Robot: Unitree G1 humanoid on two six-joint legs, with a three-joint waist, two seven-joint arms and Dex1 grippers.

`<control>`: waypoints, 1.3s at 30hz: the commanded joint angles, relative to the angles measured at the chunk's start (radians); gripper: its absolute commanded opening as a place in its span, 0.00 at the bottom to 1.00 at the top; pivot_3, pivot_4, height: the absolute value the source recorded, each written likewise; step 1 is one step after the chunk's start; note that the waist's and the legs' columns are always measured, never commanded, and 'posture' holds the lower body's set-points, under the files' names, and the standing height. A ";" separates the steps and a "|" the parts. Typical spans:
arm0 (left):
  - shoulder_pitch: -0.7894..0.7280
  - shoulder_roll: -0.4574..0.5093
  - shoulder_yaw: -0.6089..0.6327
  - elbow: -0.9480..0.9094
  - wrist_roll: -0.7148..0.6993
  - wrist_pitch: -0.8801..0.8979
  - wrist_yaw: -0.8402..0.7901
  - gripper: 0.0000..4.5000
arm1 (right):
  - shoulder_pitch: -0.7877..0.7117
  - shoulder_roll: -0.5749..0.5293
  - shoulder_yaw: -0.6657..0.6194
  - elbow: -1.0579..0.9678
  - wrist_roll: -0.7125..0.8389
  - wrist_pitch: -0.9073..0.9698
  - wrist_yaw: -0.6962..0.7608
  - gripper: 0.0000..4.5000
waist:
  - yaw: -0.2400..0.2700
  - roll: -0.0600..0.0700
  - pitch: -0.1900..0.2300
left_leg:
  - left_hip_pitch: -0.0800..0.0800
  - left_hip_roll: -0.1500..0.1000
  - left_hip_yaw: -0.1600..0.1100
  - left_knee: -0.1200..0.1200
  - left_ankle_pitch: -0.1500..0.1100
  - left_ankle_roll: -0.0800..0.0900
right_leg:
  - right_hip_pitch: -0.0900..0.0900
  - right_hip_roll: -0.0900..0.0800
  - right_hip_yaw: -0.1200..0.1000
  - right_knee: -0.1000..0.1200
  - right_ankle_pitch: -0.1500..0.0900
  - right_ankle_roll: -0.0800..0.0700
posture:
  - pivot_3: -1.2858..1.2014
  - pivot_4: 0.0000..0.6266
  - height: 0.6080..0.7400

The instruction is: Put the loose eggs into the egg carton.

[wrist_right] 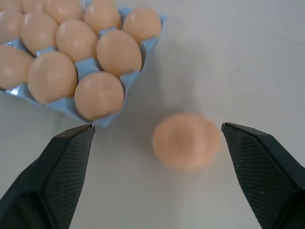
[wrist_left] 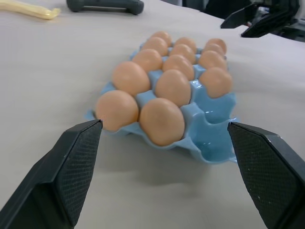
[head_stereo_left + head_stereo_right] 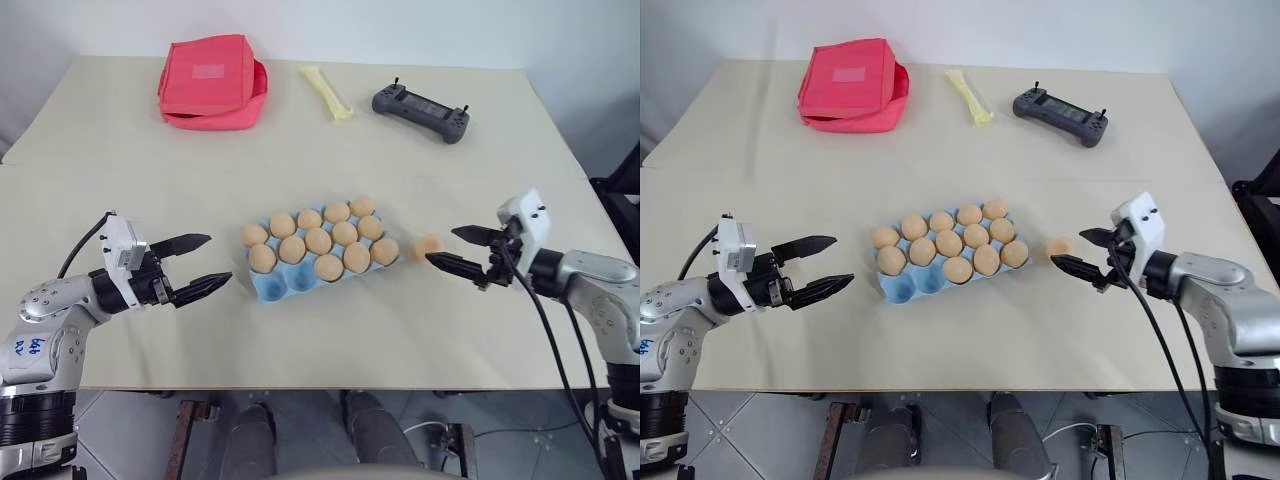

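Nearest the camera, the two black-fingered claws hover low over the pale beige worktop (image 3: pixel 120 150), one on each side of the light blue moulded egg carton (image 3: pixel 272 288). The right claw (image 3: pixel 458 250) has its fingers spread wide and holds nothing. A single loose tan-orange egg (image 3: pixel 428 245) lies on the worktop just beyond its fingertips, in line with the gap between them, so the claw looks posed to close around it. This egg sits just beside the carton's near-right end, apart from it, which makes for a short carry.

The left claw (image 3: pixel 198 265) is also spread wide and empty, pointing at the carton's other end from a little way off. It seems to be waiting there, perhaps ready to steady the carton. Tan-orange eggs fill most of the cups; the bare blue cups lie in the corner closest to the left claw, and that is where the loose egg would have to go.

Well beyond both claws, at the far side, lie a red fabric pouch (image 3: pixel 212 82), a pale yellow strip (image 3: pixel 327 92) and a dark grey handheld controller (image 3: pixel 421 110), away from the work.
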 commanded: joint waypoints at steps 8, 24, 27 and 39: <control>0.071 0.015 0.077 -0.109 -0.041 0.018 0.039 1.00 | -0.100 0.074 0.092 0.223 -0.132 -0.152 0.019 1.00 | 0.001 0.000 0.000 | 0.000 0.000 0.000 -0.001 -0.001 0.000 | 0.000 0.000 0.000 0.000 0.003 0.006 | 0.52 0.24 1.00; 0.041 0.009 0.056 -0.090 -0.034 0.016 0.046 1.00 | -0.087 0.077 0.044 0.089 -0.142 -0.155 -0.019 0.54 | -0.003 0.000 0.000 | 0.000 0.000 0.000 -0.001 -0.001 0.000 | 0.000 0.000 0.000 0.001 0.003 0.007 | 0.52 0.24 1.00; 0.033 0.008 0.051 -0.082 -0.031 0.014 0.044 1.00 | -0.083 0.053 0.014 -0.006 -0.124 -0.104 -0.036 0.54 | 0.000 0.000 0.000 | 0.000 0.000 0.000 -0.001 -0.001 0.000 | 0.000 0.000 0.000 0.001 0.003 0.007 | 0.52 0.24 1.00; 0.005 0.003 0.027 -0.061 -0.025 0.007 0.043 1.00 | -0.241 0.185 0.165 -0.311 0.037 0.140 -0.079 0.53 | -0.006 0.000 0.000 | 0.000 0.000 0.000 -0.001 -0.001 0.000 | -0.001 0.000 0.000 0.000 0.001 0.003 | 0.52 0.24 1.00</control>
